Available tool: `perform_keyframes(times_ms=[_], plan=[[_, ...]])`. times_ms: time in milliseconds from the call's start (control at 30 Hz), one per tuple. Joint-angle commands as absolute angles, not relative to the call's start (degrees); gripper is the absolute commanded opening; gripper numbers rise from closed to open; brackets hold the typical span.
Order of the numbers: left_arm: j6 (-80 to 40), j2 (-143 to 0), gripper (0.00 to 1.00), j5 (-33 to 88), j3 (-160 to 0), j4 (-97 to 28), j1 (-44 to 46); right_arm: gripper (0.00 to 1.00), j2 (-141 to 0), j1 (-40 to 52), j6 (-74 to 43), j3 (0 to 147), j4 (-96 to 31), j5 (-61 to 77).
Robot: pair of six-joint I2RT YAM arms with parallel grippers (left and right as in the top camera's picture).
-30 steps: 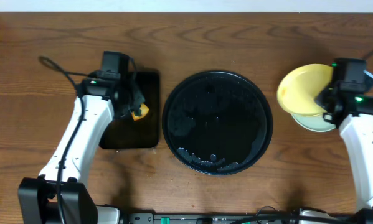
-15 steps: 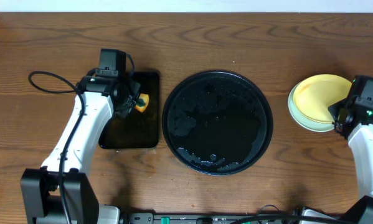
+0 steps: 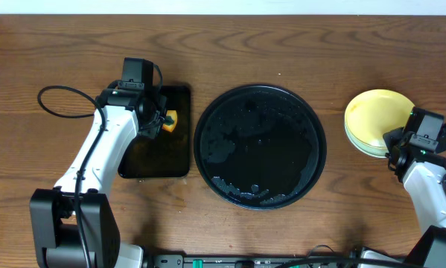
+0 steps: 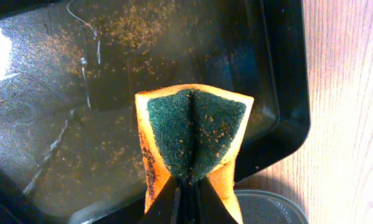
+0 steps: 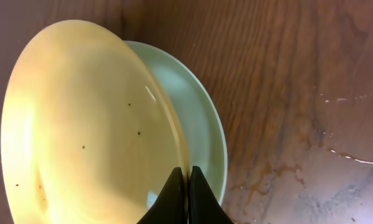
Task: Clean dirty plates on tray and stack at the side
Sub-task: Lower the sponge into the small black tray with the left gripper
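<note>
Overhead, the wood table (image 3: 282,45) carries the big round tray (image 3: 282,126) at centre, wet and glossy, with no plate showing on it. Just left of it sits the rectangular tray (image 3: 174,160), speckled with brown grit. Over at the table's right side the yellow plate (image 3: 375,115) lies on a mint plate (image 5: 202,118), leaning a little rather than nested. The right gripper (image 5: 187,174) pinches that yellow plate's rim. The left gripper (image 4: 186,186) pinches the folded sponge (image 4: 195,130) above the rectangular tray. I'd judge this the stacking step, late in the job. The next move calls for letting go of the rim so the plate settles flat, then drawing clear without dragging it.
</note>
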State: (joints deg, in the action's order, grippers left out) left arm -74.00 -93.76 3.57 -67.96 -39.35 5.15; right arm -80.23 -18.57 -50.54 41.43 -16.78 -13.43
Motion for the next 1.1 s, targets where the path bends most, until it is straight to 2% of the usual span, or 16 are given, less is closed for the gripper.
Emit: perform_keyframes(times_ms=[0,67,100,200,400,733,833,933,1067], plan=[[-74.8,-94.3,0.08,1.8,-68.0,-39.4,5.1,0.10,-79.8,-18.9,-51.8,41.3,-15.7,-13.5],[-74.7,-94.3,0.08,1.9,-68.0,-39.4,5.1,0.33,-79.8,-18.9,-50.9,41.3,-14.9,-13.0],[-74.7,-94.3,0.08,1.9,-68.0,-39.4,5.1,0.40,-79.8,-18.9,-49.6,41.3,-14.5,-12.4],[-74.7,-94.3,0.08,1.9,-68.0,-39.4,5.1,0.47,-79.8,-18.9,-44.8,41.3,-13.7,-9.4],[-75.7,-94.3,0.08,1.8,-68.0,-39.4,5.1,0.48,-79.8,-18.5,-37.1,41.3,-14.4,-1.5],[-86.1,-94.3,0.09,1.8,-65.6,-39.8,5.1,0.49,-79.8,-17.2,-36.1,41.3,-17.8,-0.5],[-89.2,-94.3,0.17,1.8,-64.0,-39.7,5.1,0.49,-79.8,-17.2,-36.1,41.3,-18.1,-0.6],[-90.0,-94.3,0.30,1.3,-63.1,-39.4,5.1,0.50,-79.8,-17.2,-35.7,41.3,-18.1,-0.5],[-87.1,-94.3,0.32,1.2,-63.1,-38.9,5.1,0.50,-79.8,-17.2,-35.5,41.3,-18.2,-0.5]])
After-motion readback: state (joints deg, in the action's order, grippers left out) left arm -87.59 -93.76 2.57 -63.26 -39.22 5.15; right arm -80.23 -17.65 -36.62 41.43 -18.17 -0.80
